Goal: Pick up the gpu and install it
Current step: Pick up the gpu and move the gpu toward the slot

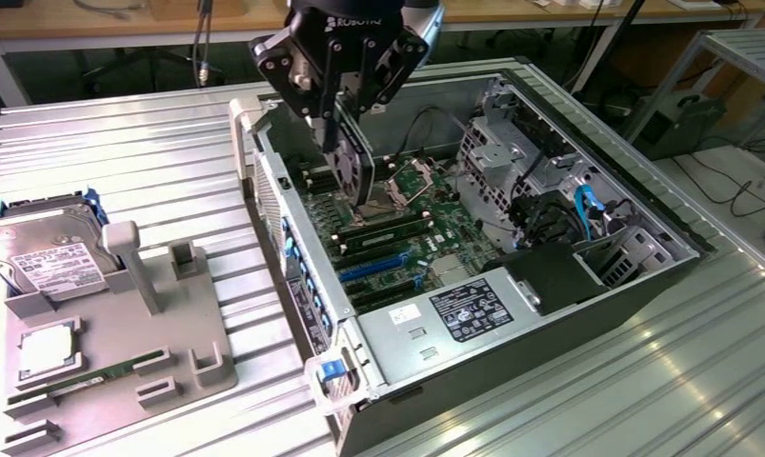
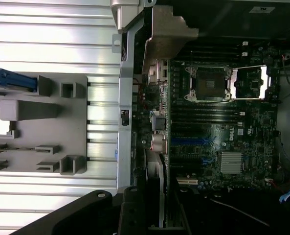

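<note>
Gripper (image 1: 348, 112) is pointing straight down from the arm's wrist at the top of the exterior view, over the open computer case (image 1: 636, 286). Its two black fingers are closing partway on the gpu (image 1: 352, 169) and gripping the card at its upper end. The gpu is hanging upright, long side vertical, with its lower end inside the case above the motherboard (image 1: 439, 233), close to the open processor socket (image 1: 408, 176). Whether the card is touching the board cannot be told. In the wrist view the card is showing edge-on, its pale bracket strip (image 2: 161, 191) running along the rear side of the board.

Writing: white lettering on the gripper body is reading "ROBOTIQ" (image 1: 356, 19). A white "DELL" mark (image 2: 226, 138) is showing on the motherboard in the wrist view. The power supply (image 1: 477, 309) is carrying a dark label with print too small to read.

On the exterior view's left, a grey parts holder (image 1: 166, 328) is resting on the ribbed metal table (image 1: 141, 143), well apart from the gripper. It is holding a hard drive (image 1: 46, 252) whose white label is illegible, and a narrow green memory stick (image 1: 90, 381).
</note>
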You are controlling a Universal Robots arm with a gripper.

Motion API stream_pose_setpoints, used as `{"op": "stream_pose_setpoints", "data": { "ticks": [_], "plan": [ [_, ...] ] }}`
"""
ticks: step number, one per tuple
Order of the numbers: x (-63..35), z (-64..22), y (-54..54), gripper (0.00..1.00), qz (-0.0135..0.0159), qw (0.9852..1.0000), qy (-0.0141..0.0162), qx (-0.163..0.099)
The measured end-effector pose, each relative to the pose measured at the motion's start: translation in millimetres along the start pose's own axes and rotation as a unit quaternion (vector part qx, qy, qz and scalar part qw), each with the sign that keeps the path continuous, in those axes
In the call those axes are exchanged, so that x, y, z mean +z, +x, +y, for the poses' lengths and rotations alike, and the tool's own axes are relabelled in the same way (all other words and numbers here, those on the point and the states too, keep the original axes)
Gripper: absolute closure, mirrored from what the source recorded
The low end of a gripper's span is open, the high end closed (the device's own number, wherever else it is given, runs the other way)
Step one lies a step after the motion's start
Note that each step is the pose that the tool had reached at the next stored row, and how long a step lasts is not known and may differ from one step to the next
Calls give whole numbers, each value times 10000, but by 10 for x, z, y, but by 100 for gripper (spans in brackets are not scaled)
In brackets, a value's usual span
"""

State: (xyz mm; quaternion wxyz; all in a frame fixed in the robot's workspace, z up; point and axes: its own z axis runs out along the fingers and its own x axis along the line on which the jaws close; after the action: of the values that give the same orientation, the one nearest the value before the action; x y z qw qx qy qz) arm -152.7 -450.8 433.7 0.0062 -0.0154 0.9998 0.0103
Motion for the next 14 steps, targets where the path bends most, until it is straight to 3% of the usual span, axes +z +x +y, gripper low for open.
{"op": "stream_pose_setpoints", "data": {
  "ticks": [14],
  "plan": [
    [4,-3,-117,73,-7,10000,0,0]
  ]
}}
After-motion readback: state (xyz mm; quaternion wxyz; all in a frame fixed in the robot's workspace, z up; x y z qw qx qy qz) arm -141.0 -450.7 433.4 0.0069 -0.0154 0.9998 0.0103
